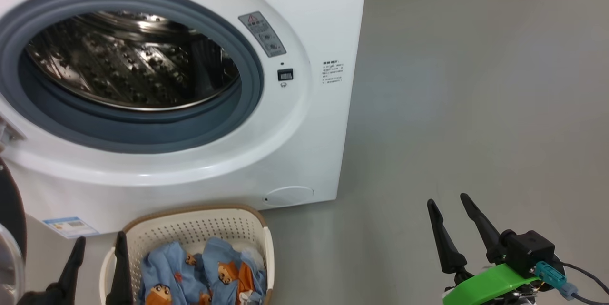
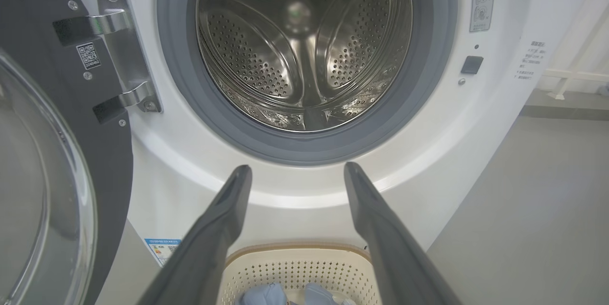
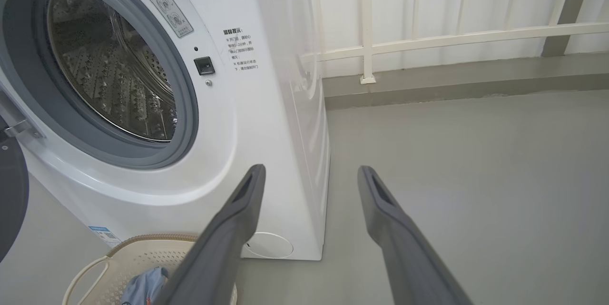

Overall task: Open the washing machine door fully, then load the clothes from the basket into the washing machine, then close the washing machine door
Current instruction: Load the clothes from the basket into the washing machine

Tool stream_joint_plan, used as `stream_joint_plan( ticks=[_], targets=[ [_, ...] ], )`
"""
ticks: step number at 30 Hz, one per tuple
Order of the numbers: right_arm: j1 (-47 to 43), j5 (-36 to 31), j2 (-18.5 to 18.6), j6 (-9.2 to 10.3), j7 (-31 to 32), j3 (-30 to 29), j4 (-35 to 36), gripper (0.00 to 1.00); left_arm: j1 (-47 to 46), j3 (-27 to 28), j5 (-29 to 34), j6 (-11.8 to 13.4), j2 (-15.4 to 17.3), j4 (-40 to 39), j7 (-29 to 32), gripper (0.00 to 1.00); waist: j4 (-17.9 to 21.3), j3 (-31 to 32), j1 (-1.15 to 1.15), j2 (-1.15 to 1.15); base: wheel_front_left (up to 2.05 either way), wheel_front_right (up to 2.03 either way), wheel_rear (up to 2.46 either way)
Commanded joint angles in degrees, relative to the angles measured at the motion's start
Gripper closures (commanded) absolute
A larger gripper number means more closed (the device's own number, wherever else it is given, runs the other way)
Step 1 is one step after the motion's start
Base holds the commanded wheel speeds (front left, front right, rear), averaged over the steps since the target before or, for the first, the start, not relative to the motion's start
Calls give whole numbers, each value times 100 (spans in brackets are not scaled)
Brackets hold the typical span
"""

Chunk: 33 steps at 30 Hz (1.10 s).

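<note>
Washing machine (image 1: 304, 119): white, standing on floor (image 1: 476, 81). Door (image 2: 52, 143): swung wide at machine's left. Basket (image 1: 200, 229): on floor just before machine, holding clothes (image 1: 204, 271). Left claw (image 1: 101, 237): spread, empty, at basket's left rim. Right claw (image 1: 447, 199): spread, empty, over floor.

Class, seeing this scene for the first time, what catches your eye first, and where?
The washing machine fills the head view's upper left, its steel drum gaping empty. Before it, the basket holds the clothes, blue with orange cartoon figures. The washing machine door stands open at left.
</note>
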<state>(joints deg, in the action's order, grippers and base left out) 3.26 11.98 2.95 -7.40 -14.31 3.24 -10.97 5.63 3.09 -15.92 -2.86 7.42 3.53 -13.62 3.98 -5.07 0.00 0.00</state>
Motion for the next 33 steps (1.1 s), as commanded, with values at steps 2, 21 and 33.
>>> stream_joint_plan(
  ticks=[2, 21, 33],
  targets=[
    [135, 99, -7, -9, -68, 132, 165, 0, -362, 171, -66, -14, 148, -92, 1, 0, 0, -269, 0, 0, 0, 0, 0],
    [635, 141, -7, -9, -69, 131, 428, 0, -1752, 96, -309, -262, 713, 659, 243, 0, 76, -2344, 0, 0, 0, 0, 0],
    [1169, 292, -7, -9, -69, 253, 743, 0, -3382, -140, -490, -420, 1262, 2071, 162, 0, 325, -3770, 0, 0, 0, 0, 0]
  ],
)
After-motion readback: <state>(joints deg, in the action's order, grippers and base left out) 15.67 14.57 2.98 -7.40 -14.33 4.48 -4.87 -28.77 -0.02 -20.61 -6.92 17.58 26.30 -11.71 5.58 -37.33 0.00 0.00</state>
